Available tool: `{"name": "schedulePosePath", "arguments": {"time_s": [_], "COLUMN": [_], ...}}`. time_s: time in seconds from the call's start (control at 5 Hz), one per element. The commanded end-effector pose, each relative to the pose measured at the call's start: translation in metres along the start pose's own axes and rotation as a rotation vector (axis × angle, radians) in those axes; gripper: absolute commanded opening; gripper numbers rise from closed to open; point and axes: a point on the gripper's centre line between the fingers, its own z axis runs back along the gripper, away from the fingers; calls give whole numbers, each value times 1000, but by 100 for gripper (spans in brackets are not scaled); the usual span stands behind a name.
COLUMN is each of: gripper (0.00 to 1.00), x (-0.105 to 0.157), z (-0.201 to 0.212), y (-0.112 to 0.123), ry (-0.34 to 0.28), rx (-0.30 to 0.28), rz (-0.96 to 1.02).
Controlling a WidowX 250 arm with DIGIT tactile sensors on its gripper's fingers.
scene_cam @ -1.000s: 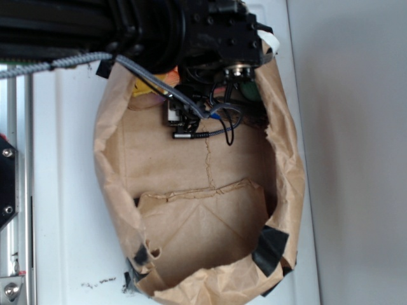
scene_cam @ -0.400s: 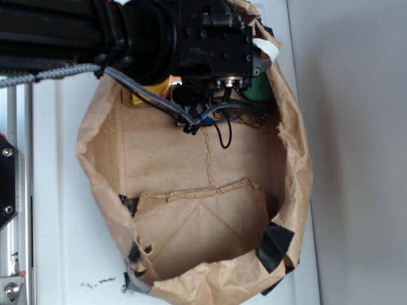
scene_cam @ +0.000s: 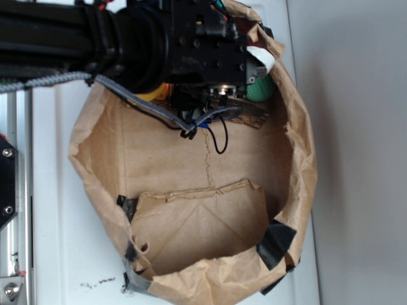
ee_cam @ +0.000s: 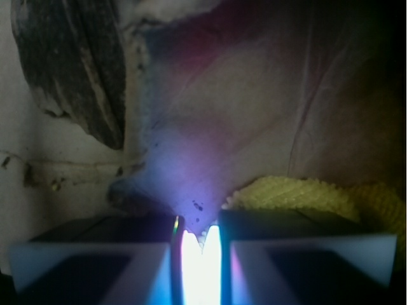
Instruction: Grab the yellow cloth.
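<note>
tool (ee_cam: 198, 236): fingers nearly together, narrow gap, clamped on nothing visible | yellow cloth (ee_cam: 299, 194): just behind right finger, touching it | both inside paper bag (scene_cam: 299, 159)

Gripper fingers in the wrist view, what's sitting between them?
In the wrist view the gripper fingers stand nearly together; the narrow gap shows only bright glare. The yellow cloth lies just beyond the right finger.
</note>
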Motion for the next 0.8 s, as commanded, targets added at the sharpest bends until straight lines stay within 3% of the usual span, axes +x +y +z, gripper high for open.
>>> {"name": "schedulePosePath", "arguments": {"time_s": [0.0,0.4,0.6], "gripper": [0,0,0], "x": [3,-28,-41], "z": [12,43,41], "y": [5,15,21], "ry": [-57,-117,-112], "rx": [19,-72,-79], "rz": [14,-19,-29]}}
